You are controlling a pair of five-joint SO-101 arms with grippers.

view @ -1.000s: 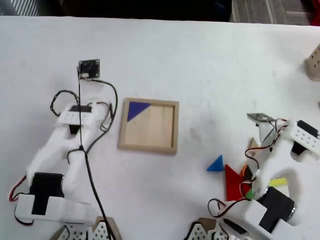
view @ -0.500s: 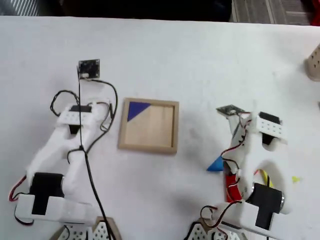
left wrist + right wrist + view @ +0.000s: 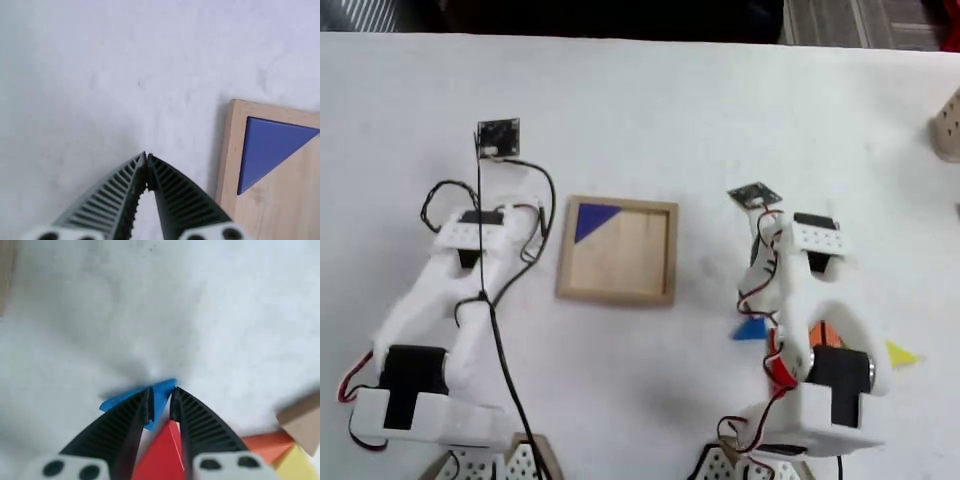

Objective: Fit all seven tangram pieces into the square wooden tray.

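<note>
The square wooden tray [image 3: 618,292] lies mid-table with a dark blue triangle [image 3: 592,218] in its far left corner. My left gripper [image 3: 146,167] is shut and empty, low over the bare table just outside the tray's rim [image 3: 226,150], near the dark blue triangle [image 3: 270,147]. My right arm [image 3: 800,250] stands to the right of the tray. Its gripper [image 3: 161,390] hangs open by a narrow gap over a light blue triangle [image 3: 150,396], holding nothing. A red triangle [image 3: 162,457], an orange piece [image 3: 260,442], a yellow piece [image 3: 295,465] and a tan piece [image 3: 300,420] lie close by.
In the high view the light blue triangle [image 3: 750,328], the orange piece [image 3: 823,333] and the yellow piece [image 3: 900,353] lie around the right arm's base. A small camera board [image 3: 498,138] with a black cable sits behind the left arm. A pegged wooden block [image 3: 948,125] stands at the right edge.
My right arm has swung left from over the loose pieces to the light blue triangle, uncovering the yellow and orange pieces. The left arm and the tray have not moved.
</note>
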